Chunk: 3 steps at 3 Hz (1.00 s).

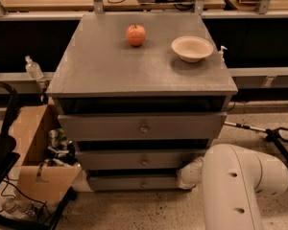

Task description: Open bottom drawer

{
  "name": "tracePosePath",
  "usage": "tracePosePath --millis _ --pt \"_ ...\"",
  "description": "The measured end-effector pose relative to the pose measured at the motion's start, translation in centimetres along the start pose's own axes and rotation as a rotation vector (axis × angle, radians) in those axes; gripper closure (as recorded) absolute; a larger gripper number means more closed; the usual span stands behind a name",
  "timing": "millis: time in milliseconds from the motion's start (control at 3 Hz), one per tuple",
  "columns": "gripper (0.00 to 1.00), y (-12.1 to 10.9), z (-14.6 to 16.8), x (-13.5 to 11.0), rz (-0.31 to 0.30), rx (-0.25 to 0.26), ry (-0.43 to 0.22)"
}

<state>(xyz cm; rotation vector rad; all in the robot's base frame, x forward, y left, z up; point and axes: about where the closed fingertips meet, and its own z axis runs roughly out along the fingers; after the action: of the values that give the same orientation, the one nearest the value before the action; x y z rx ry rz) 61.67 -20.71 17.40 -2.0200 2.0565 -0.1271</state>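
Observation:
The grey cabinet point(110, 71) has three drawers. The bottom drawer point(129, 183) is the lowest and shortest front, and sits about flush with the front above it. Its knob is visible at the centre. My white arm point(240, 186) reaches in from the lower right. My gripper point(187, 174) is at the right end of the bottom drawer's front, low near the floor, mostly hidden by the arm's end. The middle drawer point(144, 160) and top drawer point(143, 127) each show a small round knob.
An apple point(136, 35) and a beige bowl point(192, 48) sit on the cabinet top. An open cardboard box point(36, 152) with clutter stands at the left, beside a black frame point(5, 143). A black stand point(273, 135) lies on the floor at the right.

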Motion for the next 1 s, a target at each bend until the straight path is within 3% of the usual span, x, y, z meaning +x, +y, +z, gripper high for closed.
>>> tracePosePath --millis 1000 --pt "1.00 -0.01 -0.06 -0.01 0.000 0.000 0.000"
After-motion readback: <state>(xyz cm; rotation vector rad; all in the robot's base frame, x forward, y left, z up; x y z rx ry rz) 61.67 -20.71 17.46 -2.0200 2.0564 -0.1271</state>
